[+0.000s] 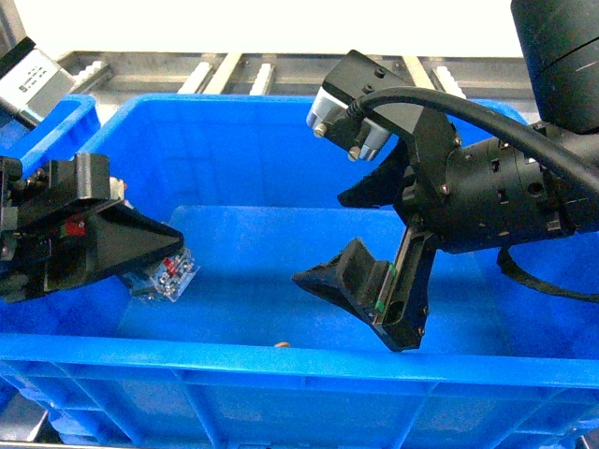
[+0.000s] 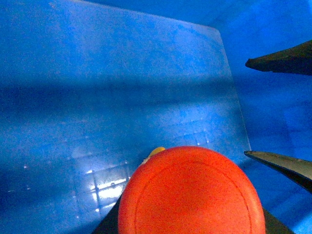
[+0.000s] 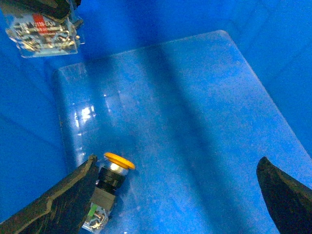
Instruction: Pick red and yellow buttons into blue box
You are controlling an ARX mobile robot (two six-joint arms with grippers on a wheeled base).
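Note:
The red button's cap (image 2: 190, 195) fills the bottom of the left wrist view. My left gripper (image 1: 150, 254) is shut on it inside the blue box (image 1: 281, 369), by the left wall, and its clear switch body (image 1: 167, 271) sticks out below the fingers. That body (image 3: 44, 31) also shows at the top left of the right wrist view. On the box floor (image 3: 195, 122) the yellow button (image 3: 111, 179) lies on its side, well below the left finger (image 3: 63, 202) of my right gripper (image 3: 176, 165). That gripper (image 1: 323, 238) is open and holds nothing.
A second blue bin (image 1: 80, 117) stands beside the box at the far left. A metal roller rack (image 1: 262, 70) runs along the back. The box walls rise high around both grippers.

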